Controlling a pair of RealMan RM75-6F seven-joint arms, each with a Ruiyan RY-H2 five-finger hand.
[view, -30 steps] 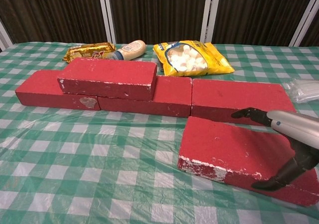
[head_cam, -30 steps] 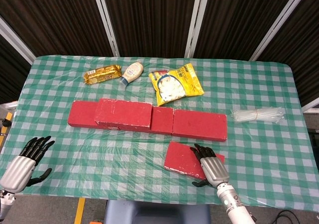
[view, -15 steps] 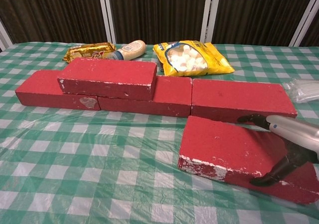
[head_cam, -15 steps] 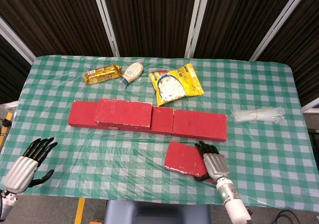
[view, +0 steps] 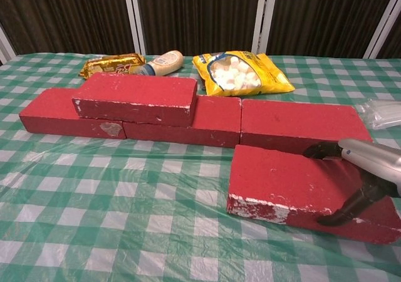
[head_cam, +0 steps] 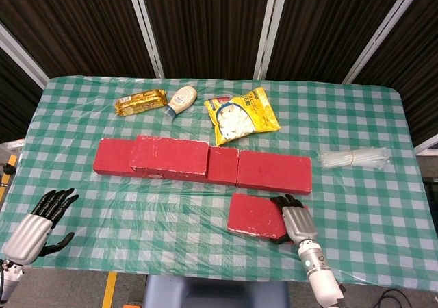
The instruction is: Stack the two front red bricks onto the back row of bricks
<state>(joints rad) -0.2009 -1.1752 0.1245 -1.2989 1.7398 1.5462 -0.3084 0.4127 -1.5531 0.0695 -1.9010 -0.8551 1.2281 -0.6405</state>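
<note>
A row of red bricks runs across the middle of the table. A further red brick lies stacked on the row's left part. One front red brick sits just before the row's right end, nearly parallel to it. My right hand grips its right end, fingers over the top and thumb against the front face. My left hand hovers open at the table's near left corner, far from any brick; it does not show in the chest view.
Behind the row lie a gold biscuit pack, a bottle on its side and a yellow bag of marshmallows. A clear plastic bundle lies at the right. The green checked cloth shows bare at front left.
The right hand has turned the front brick from a slant to nearly parallel with the row and brought it closer. The left hand has drifted slightly lower.
</note>
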